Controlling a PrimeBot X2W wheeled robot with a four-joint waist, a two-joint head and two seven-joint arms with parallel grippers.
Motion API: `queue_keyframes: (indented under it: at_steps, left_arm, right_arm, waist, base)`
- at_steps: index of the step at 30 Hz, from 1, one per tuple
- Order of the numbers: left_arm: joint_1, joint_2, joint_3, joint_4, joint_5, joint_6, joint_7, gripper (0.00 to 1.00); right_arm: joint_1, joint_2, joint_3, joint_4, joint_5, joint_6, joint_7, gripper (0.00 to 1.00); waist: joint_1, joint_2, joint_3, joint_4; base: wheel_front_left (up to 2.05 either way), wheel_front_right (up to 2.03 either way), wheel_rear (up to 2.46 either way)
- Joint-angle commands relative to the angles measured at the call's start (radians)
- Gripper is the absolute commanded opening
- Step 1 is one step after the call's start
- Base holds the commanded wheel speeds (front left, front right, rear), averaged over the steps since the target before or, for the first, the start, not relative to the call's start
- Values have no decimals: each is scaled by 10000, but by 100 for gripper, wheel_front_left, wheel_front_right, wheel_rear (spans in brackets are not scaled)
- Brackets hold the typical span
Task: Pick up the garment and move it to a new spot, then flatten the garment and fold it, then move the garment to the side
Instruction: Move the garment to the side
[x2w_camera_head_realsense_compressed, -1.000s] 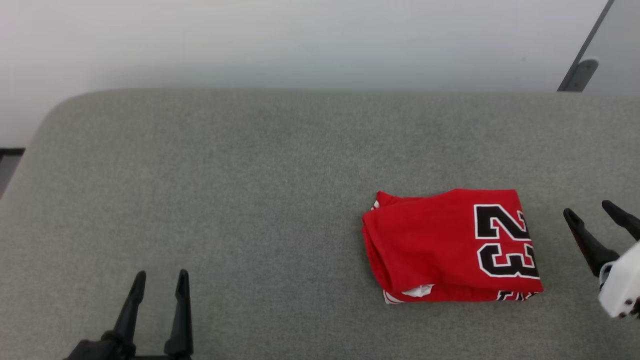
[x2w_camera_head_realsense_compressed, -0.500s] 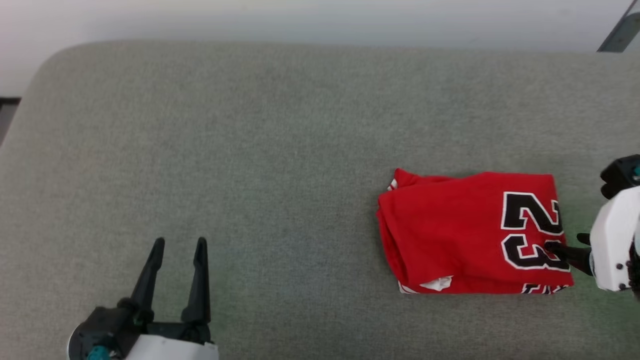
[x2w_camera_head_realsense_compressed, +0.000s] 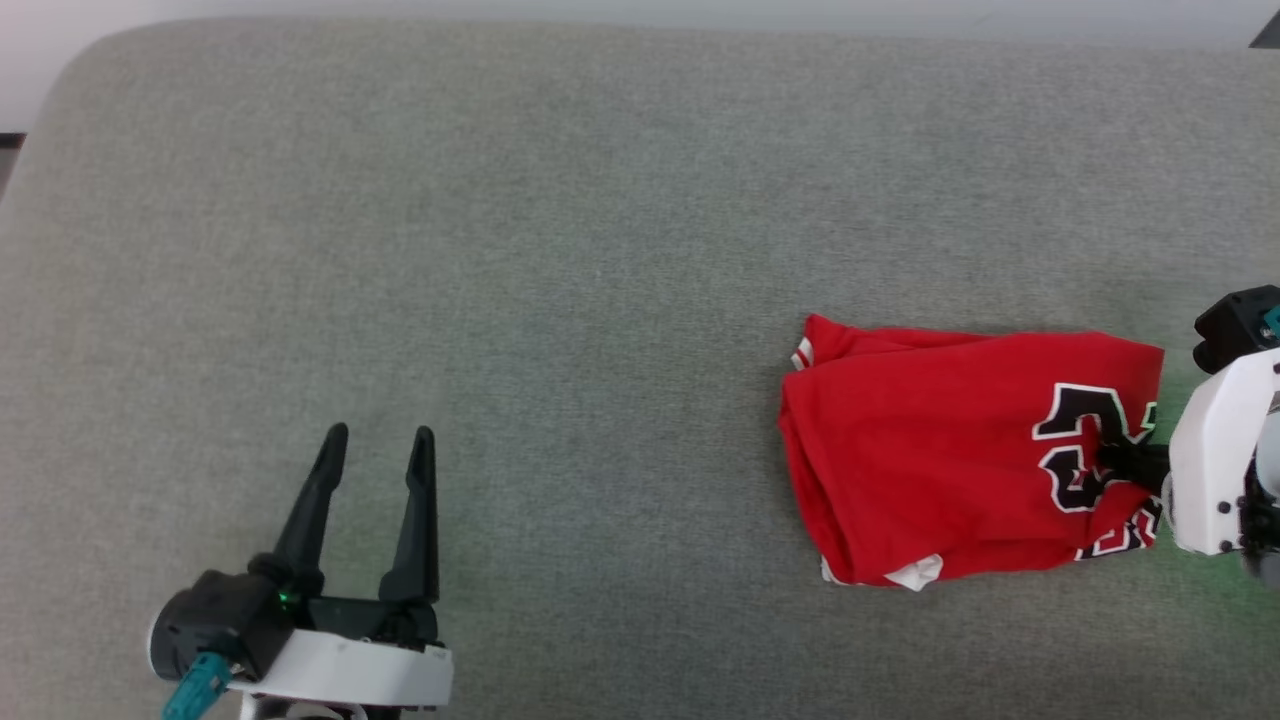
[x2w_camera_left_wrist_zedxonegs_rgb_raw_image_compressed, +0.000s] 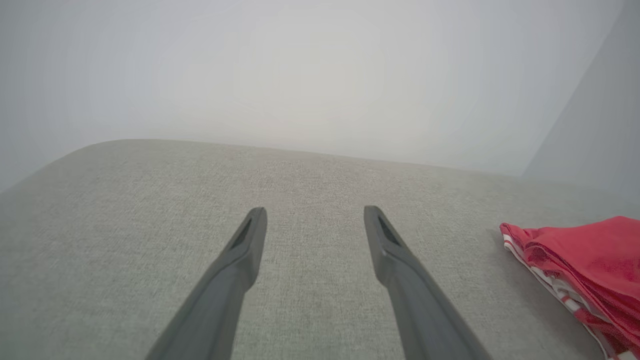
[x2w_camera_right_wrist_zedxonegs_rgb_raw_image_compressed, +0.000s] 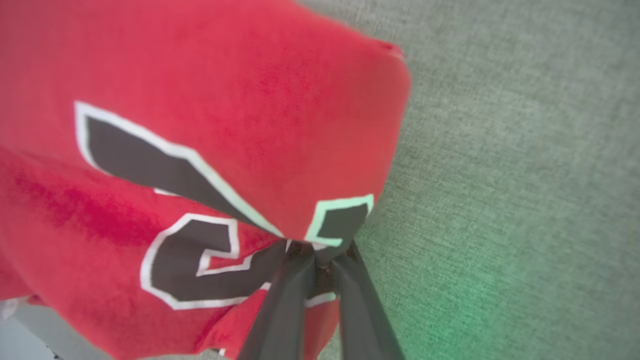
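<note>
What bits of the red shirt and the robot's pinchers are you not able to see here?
Number on the garment: head view, partly hidden by bunched cloth and the right gripper.
That gripper's tips: right wrist view, buried in red cloth.
Rest of the garment: left wrist view, cut off by the right edge.

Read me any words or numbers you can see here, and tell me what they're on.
"23", probably: black, white-outlined digits on the red garment, crumpled where the right fingers pinch them.
Lettering at the garment's near edge: folded under, unreadable.
No other text.
</note>
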Motion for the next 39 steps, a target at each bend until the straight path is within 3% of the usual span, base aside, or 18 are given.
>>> queue_keyframes:
  at_steps: [1, 11, 18, 24, 31, 39]
  left_arm:
    - [-70, 105, 8, -106, 132, -38, 5, 100]
    - [-345, 358, -335, -798, 229, -38, 5, 100]
    - [-1297, 1017, -918, -1327, 155, -38, 5, 100]
    - [-3000, 2132, -1973, -1486, -137, -37, 5, 100]
    - [-5538, 3258, -3479, -1286, -369, -37, 5, 100]
    - [-7575, 3941, -4468, -1035, -623, -37, 5, 100]
  right_arm:
    - [287, 160, 190, 90, 175, -18, -216, 0]
    - [457, -791, -587, -129, 1171, -18, -1809, 0]
    - [616, -1664, -1682, 132, 1627, -18, -3093, 0]
    - [139, -1736, -2624, 1045, 1561, -16, -3795, 0]
    - [-841, -1741, -3418, 2749, 574, -18, -4425, 0]
    - [-2272, -867, -3771, 4377, -321, -18, -5409, 0]
  waist:
    - [0, 0, -89, -120]
    - [0, 0, -224, -841]
    - [0, 0, 296, -1705]
    - [0, 0, 1192, -2478]
    - [0, 0, 2275, -2815]
    - [0, 0, 3242, -3143]
  base:
    - [0, 0, 0]
    - [0, 0, 0]
    - [0, 0, 0]
    - [0, 0, 0]
    - [0, 0, 0]
    - [0, 0, 0]
